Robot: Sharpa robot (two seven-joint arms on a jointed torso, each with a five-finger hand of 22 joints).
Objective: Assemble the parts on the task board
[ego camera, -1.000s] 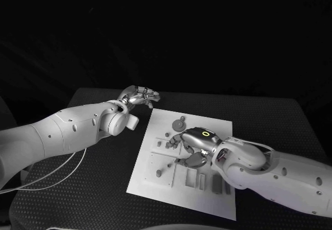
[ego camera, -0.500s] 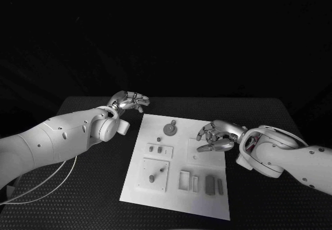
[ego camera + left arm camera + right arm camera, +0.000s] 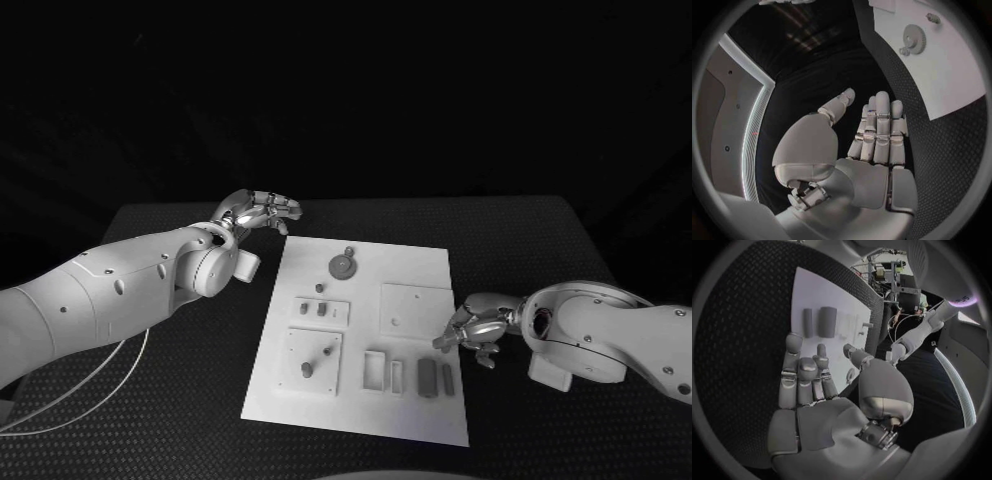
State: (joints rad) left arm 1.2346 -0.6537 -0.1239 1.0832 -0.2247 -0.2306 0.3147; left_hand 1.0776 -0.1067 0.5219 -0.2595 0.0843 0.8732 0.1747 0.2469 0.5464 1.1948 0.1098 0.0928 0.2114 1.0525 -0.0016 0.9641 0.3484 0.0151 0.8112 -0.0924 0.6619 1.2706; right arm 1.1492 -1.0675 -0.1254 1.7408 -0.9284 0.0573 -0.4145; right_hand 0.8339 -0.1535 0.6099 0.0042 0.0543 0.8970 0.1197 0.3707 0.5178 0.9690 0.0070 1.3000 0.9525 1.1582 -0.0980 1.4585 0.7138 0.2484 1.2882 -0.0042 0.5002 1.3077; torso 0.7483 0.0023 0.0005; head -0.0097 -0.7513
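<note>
Parts [image 3: 427,376] lie mostly loose on the white rectangular task board [image 3: 418,262]; assembly looks barely begun. Left hand [image 3: 260,211] at ten o'clock and right hand [image 3: 476,328] at four o'clock hold nothing, fingers apart.

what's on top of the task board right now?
On the task board: a gear near the far edge, small grey parts in slots near the front. The right robot hand sits at its right edge, holding nothing; what lies under it is hidden.

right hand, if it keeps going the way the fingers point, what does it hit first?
Probably the two dark grey parts on the task board near its edge; the right hand points across them. Its height above them is unclear.
</note>
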